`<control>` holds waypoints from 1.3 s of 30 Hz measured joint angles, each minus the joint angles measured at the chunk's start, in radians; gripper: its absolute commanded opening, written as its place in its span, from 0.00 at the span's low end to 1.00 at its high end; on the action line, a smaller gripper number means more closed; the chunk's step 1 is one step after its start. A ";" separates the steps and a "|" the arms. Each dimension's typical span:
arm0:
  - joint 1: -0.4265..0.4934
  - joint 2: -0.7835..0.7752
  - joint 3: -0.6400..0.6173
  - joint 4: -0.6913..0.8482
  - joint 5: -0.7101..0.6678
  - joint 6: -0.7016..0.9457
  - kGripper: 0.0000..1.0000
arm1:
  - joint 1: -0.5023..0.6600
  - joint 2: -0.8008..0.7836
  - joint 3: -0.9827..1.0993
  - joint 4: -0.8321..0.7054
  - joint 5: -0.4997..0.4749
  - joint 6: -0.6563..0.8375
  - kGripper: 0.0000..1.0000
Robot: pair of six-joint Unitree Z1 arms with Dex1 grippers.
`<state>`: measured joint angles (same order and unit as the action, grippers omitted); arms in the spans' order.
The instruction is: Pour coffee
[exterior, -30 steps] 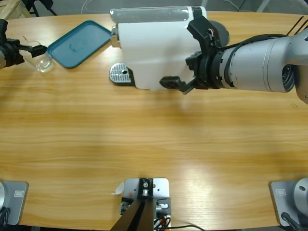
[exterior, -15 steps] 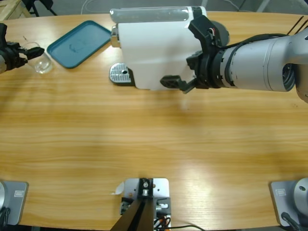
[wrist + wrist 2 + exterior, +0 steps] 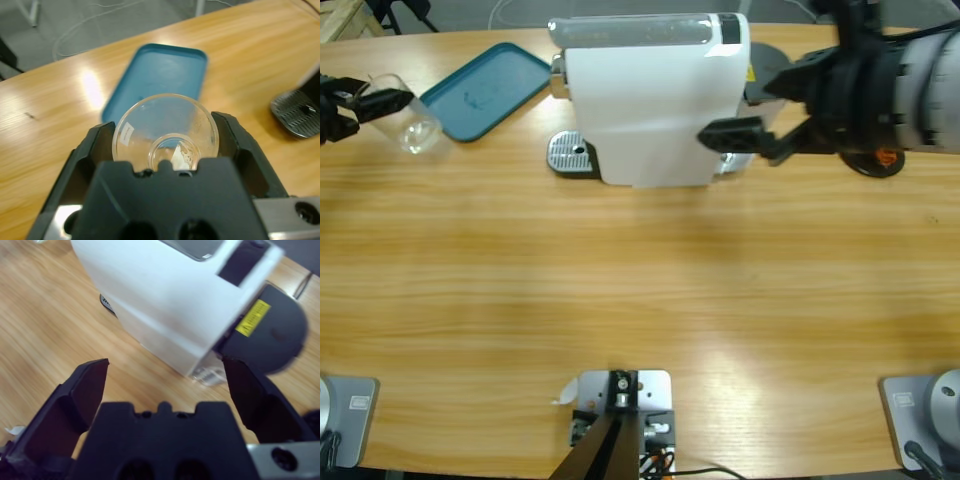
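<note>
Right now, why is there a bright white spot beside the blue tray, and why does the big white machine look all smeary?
Left wrist view: the spot is glare from a light, sitting on the wooden table, left of the teal tray. Right wrist view: the white coffee machine is blurred, its edges streaked. High view: it looks sharp, with a soft shine on the table.

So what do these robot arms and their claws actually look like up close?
The right arm is a thick silver-grey tube with black joints. Each gripper, left and right, is matte black: two broad, flat jaws on a blocky body, above a silver plate.

Bright overhead glare on table [image 3: 90, 82]
</note>
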<state>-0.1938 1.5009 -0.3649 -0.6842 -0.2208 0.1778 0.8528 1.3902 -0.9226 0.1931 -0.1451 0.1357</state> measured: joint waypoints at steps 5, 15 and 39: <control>-0.070 -0.039 -0.021 0.087 -0.094 0.000 0.00 | 0.000 -0.115 0.025 0.060 -0.011 0.000 1.00; -0.161 0.009 -0.163 0.209 -0.231 0.114 0.00 | -0.001 -0.309 0.199 0.116 -0.013 0.000 1.00; -0.280 0.327 -0.371 0.192 -0.324 0.425 0.00 | -0.056 -0.378 0.116 0.400 -0.019 0.000 1.00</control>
<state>-0.4736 1.8276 -0.7357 -0.4919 -0.5452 0.6029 0.7965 1.0117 -0.8066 0.5930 -0.1643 0.1356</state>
